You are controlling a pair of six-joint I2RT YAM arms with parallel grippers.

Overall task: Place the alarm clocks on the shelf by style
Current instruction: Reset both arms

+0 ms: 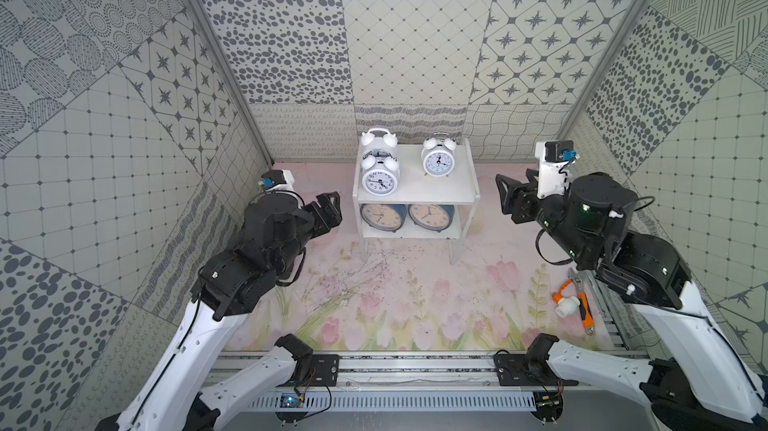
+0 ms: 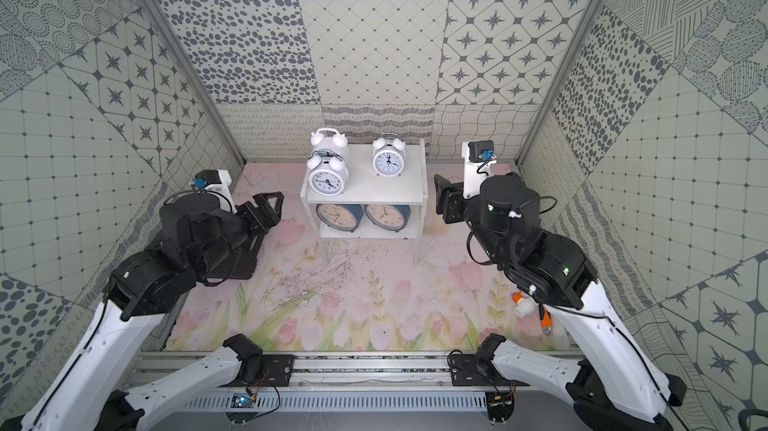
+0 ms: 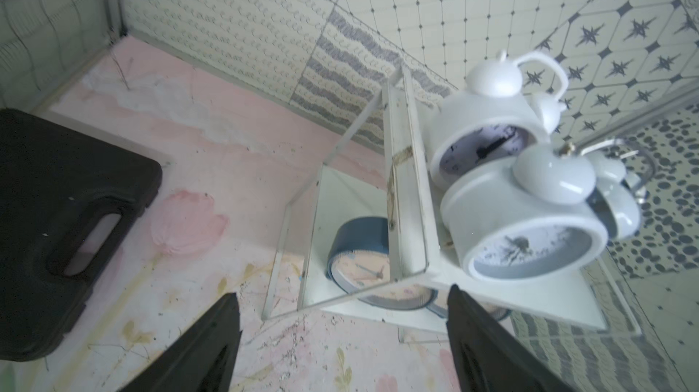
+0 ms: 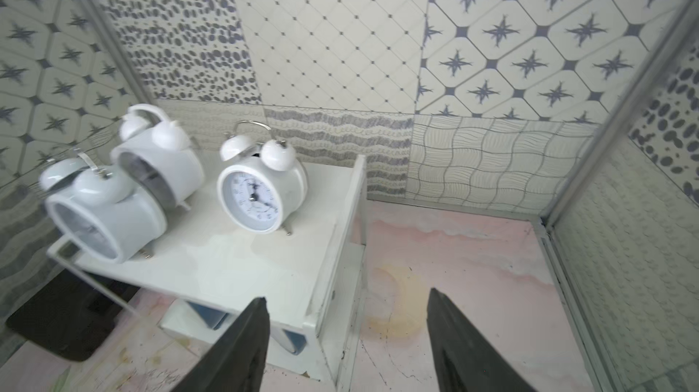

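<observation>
Rack: the shelf [image 1: 415, 190] is a white two-tier unit at frame centre in both top views. It stands on thin legs on the floral mat [image 1: 395, 308], close to the rear wall [image 1: 415, 54].
Upper tier, left half: the front twin-bell clock [image 1: 380, 179] stands upright with its dial toward the camera. The rear twin-bell clock [image 1: 377, 144] is directly behind it, its dial largely covered. The two appear to touch, but the blurred wrist views do not confirm this.
Upper tier, right half: the third twin-bell clock [image 1: 438, 160] stands upright, apart from the pair and near the raised right side panel.
Lower tier: the left blue-cased clock [image 1: 382, 217] and the right blue-cased clock [image 1: 430, 216] stand side by side with cream dials forward. The upper board hides their tops.
Left arm: the left gripper [image 1: 330, 210] is left of centre, near the shelf's left side and clear of it. Its fingers are spread wide with nothing between them.
Right arm: the right gripper [image 1: 505, 198] is right of centre, level with the upper tier and clear of the side panel. Its fingers are also spread wide and hold nothing.
Left foreground: the black case [image 2: 239, 260] lies flat on the mat, partly under the left arm. Its handle cutout shows in the left wrist view.
Lower right: an orange-handled wrench [image 1: 584, 304] and a white fitting [image 1: 567, 306] lie together on the mat, beside the right arm.
</observation>
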